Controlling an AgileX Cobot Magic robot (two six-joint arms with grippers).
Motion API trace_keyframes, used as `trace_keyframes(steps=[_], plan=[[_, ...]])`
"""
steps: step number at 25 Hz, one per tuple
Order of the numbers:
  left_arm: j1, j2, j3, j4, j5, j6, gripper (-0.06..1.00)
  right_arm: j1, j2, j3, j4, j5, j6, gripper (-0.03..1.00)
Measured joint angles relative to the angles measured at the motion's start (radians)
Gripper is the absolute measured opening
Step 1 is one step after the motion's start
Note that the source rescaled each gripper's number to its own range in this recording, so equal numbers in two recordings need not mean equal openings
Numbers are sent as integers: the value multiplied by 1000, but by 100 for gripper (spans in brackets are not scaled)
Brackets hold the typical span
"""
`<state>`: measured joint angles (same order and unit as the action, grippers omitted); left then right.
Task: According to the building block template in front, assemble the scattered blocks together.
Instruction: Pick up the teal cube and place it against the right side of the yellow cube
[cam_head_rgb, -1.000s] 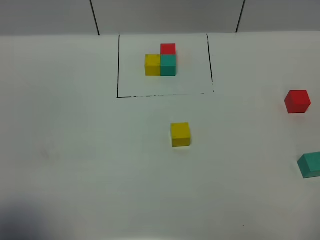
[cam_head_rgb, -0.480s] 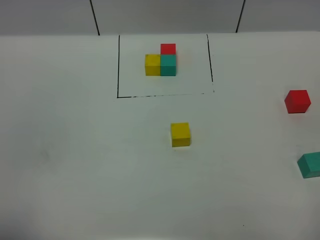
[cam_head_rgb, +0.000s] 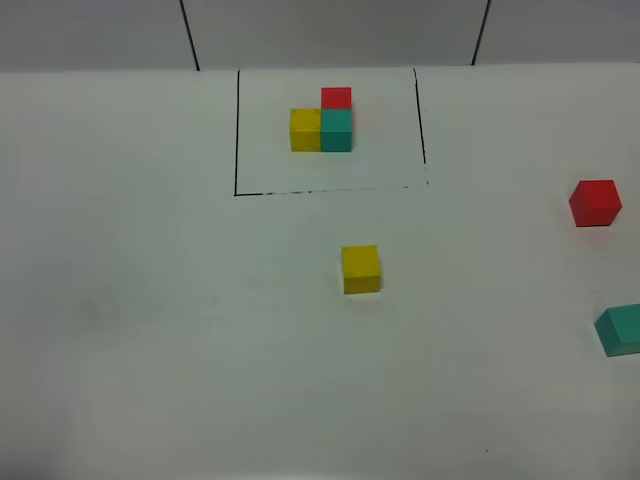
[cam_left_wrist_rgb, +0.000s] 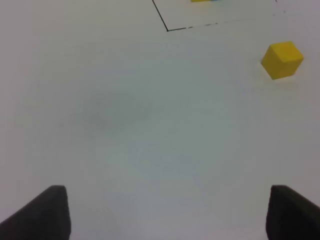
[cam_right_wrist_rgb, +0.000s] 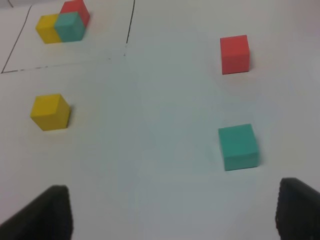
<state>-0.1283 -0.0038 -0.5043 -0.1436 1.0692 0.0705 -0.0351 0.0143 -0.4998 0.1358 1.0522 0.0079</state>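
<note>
Scattered blocks, three, all loose on the table (cam_head_rgb: 150, 300), none touching another.

- Yellow block (cam_head_rgb: 361, 269): nearest to the building block template (cam_head_rgb: 322, 125), on its near side, slightly right, just outside the black outline (cam_head_rgb: 237, 130). Upright, flat on one face.
- Red block (cam_head_rgb: 595, 203): well right of the template, outside the outline.
- Teal block (cam_head_rgb: 620, 330): also well right of the template, nearer than the red one, apart from it. Partly cut off by the edge of the high view; whole in the right wrist view.

Template itself: three cubes in an L, faces touching. Yellow on the left, teal on the right, red against the far side of the teal. Inside the outline, toward its far edge.

Left jaws: spread wide, nothing between them, over bare table on the near left of the template.

Right jaws: spread wide too, empty, on the near right of the template. Teal block closest ahead, not touched.
</note>
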Motion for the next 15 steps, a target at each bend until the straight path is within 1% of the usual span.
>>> trace_keyframes(steps=[15], plan=[[1, -2, 1, -7, 0, 1, 86, 0, 0, 0, 1, 0, 0, 67]])
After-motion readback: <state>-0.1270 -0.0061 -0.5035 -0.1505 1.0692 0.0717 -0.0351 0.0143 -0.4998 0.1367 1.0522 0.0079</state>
